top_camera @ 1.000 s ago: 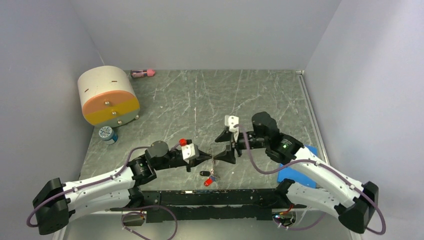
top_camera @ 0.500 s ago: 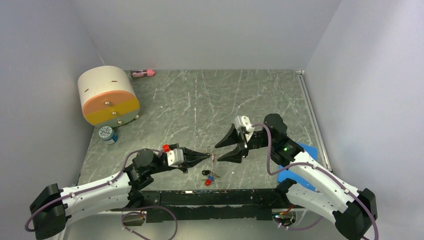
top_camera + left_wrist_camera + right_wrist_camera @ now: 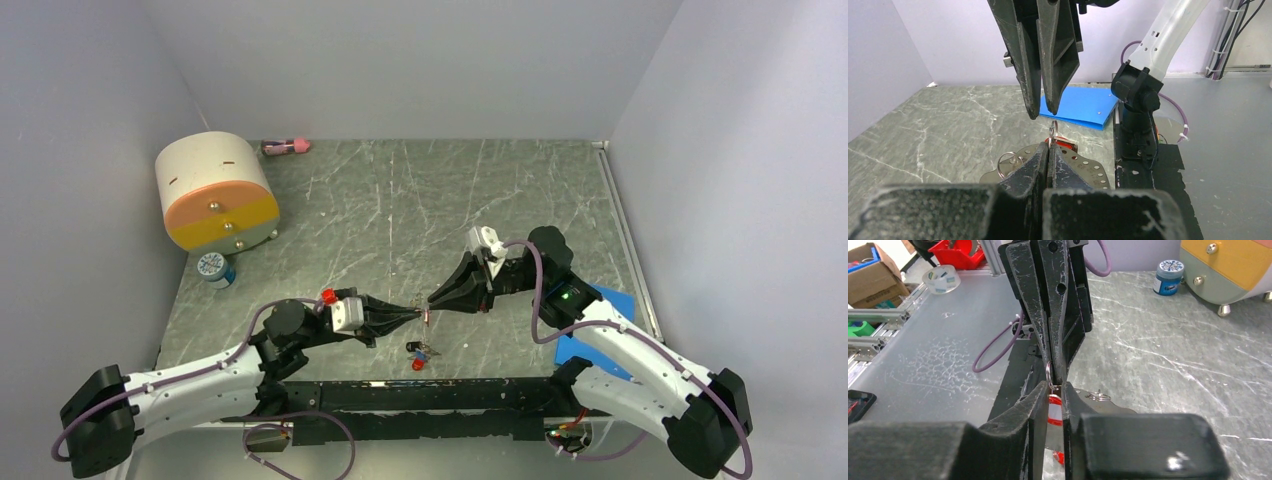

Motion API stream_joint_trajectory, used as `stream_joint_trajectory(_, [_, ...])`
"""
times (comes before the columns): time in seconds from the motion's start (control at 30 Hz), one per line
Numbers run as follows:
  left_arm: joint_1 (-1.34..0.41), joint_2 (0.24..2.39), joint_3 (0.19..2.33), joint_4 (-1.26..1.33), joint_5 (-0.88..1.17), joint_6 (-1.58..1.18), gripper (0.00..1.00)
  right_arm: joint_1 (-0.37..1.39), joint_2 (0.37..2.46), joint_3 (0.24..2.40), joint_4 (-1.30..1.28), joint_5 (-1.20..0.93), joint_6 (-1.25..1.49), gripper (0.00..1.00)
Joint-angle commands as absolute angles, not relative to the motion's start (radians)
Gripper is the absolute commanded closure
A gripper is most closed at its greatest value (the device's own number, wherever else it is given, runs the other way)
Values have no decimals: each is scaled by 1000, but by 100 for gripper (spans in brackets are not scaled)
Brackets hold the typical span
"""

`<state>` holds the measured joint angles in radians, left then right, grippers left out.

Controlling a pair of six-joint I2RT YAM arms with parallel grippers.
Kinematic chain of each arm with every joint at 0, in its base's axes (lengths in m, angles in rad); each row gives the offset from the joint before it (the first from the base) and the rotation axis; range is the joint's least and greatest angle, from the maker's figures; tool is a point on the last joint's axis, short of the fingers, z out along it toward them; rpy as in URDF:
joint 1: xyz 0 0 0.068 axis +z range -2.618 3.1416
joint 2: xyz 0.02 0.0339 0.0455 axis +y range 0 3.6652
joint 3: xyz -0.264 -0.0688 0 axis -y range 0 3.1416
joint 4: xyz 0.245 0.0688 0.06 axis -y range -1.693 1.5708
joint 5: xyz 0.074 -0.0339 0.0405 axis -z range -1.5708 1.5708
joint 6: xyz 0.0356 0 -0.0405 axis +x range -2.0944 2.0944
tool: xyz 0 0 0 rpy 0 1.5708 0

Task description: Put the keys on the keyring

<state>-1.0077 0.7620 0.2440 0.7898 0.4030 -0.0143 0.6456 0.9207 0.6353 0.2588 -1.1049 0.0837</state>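
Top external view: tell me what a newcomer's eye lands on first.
The two black tools meet nearly tip to tip above the near middle of the table. The left tool is shut on a thin metal ring, and the right tool points at it from the other side. Next comes the big cream-and-orange drum at the far left corner, then the blue sheet by the right arm.

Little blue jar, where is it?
In the top view the little blue jar stands by the left edge of the table, just on the near side of the cream-and-orange drum.
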Motion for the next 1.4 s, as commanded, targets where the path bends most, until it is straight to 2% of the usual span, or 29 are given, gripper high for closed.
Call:
stream_joint_trajectory(0.0, [-1009, 765, 252, 889, 409, -32, 97, 645, 898, 631, 305, -1097, 75, 83])
stream_joint_trajectory(0.13, [-1009, 771, 249, 904, 411, -36, 97, 646, 902, 636, 285, -1100, 61, 90])
stream_joint_trajectory(0.27, [-1009, 766, 257, 886, 409, -31, 97, 645, 908, 638, 275, -1121, 56, 90])
stream_joint_trajectory(0.37, [-1009, 759, 261, 867, 407, -26, 97, 644, 895, 641, 239, -1118, 31, 69])
stream_joint_trajectory(0.43, [-1009, 755, 267, 852, 406, -23, 98, 644, 880, 627, 252, -1116, 37, 60])
stream_joint_trajectory(0.53, [-1008, 752, 274, 838, 409, -19, 97, 646, 873, 606, 292, -1118, 66, 56])
stream_joint_trajectory(0.63, [-1009, 754, 273, 843, 408, -18, 98, 651, 893, 605, 296, -1118, 74, 65])
stream_joint_trajectory(0.8, [-1008, 755, 274, 842, 407, -18, 97, 688, 924, 618, 261, -1086, 50, 66])
stream_joint_trajectory(0.87, [-1008, 753, 274, 839, 405, -18, 98, 698, 929, 625, 238, -1071, 31, 70])
stream_joint_trajectory(0.93, [-1008, 749, 275, 830, 404, -17, 98, 701, 933, 627, 233, -1065, 26, 76])
stream_joint_trajectory(1.0, [-1008, 744, 273, 832, 402, -17, 97, 703, 934, 627, 227, -1060, 23, 89])
stream_joint_trajectory(1.07, [-1008, 740, 274, 828, 398, -17, 97, 703, 933, 628, 220, -1053, 16, 95])
stream_joint_trajectory(1.2, [-1008, 734, 276, 825, 392, -19, 97, 702, 930, 620, 204, -1044, 8, 100])
stream_joint_trajectory(1.37, [-1008, 727, 277, 833, 394, -21, 98, 702, 927, 609, 165, -1027, -30, 100])
